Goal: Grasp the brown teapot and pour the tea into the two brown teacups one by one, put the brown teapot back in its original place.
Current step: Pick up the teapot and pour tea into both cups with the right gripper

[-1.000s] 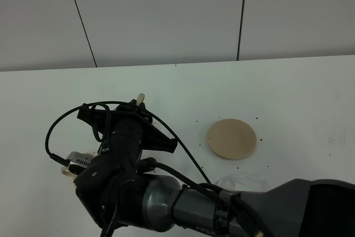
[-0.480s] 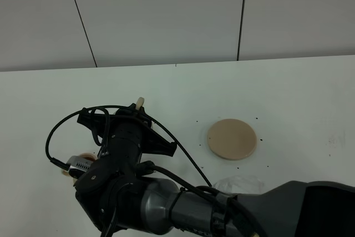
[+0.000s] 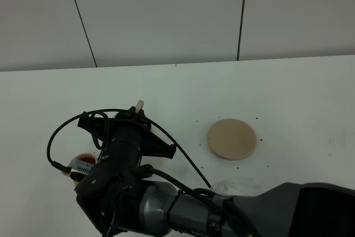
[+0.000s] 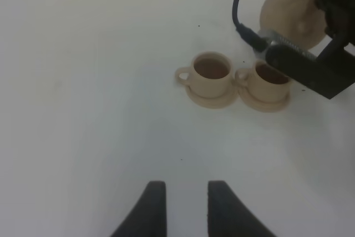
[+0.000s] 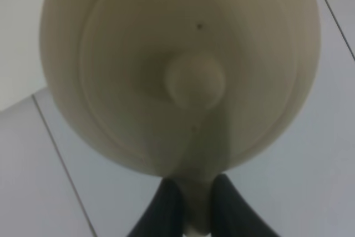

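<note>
since a second ago the right arm [image 3: 138, 192] has slid slightly lower in the overhead view, uncovering a tea-filled cup [image 3: 84, 159] at its nine o'clock. two cups [image 4: 211, 72] sit on saucers touching side by side. the left claw [image 4: 187, 203] hangs apart over bare table. the right claw [image 5: 197, 203] is clamped on the teapot [image 5: 177, 70] handle. the large saucer [image 3: 232, 139] lies at the arm's three o'clock.
</note>
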You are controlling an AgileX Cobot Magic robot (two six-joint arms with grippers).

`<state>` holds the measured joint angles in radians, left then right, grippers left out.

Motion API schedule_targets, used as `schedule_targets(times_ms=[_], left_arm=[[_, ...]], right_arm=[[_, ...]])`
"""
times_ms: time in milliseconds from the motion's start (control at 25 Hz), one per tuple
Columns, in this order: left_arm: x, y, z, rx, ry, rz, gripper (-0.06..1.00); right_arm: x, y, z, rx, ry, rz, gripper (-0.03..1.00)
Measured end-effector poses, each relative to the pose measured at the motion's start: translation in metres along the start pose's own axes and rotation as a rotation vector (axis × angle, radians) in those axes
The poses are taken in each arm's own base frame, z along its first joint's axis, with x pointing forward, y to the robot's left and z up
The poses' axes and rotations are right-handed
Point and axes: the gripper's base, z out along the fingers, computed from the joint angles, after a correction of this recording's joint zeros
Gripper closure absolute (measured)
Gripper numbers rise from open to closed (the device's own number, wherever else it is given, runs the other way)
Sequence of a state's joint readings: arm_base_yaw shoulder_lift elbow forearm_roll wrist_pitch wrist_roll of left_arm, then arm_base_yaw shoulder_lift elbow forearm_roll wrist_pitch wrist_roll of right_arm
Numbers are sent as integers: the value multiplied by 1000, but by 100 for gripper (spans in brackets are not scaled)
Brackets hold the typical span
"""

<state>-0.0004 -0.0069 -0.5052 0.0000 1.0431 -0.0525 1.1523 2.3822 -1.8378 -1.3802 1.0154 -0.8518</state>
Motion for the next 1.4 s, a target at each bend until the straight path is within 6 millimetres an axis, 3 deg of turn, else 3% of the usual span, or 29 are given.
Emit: schedule_targets(times_ms=[1400], left_arm=[[0,0,0,0,0,0,69]], right_arm=[[2,0,0,-1,43,-15,87]])
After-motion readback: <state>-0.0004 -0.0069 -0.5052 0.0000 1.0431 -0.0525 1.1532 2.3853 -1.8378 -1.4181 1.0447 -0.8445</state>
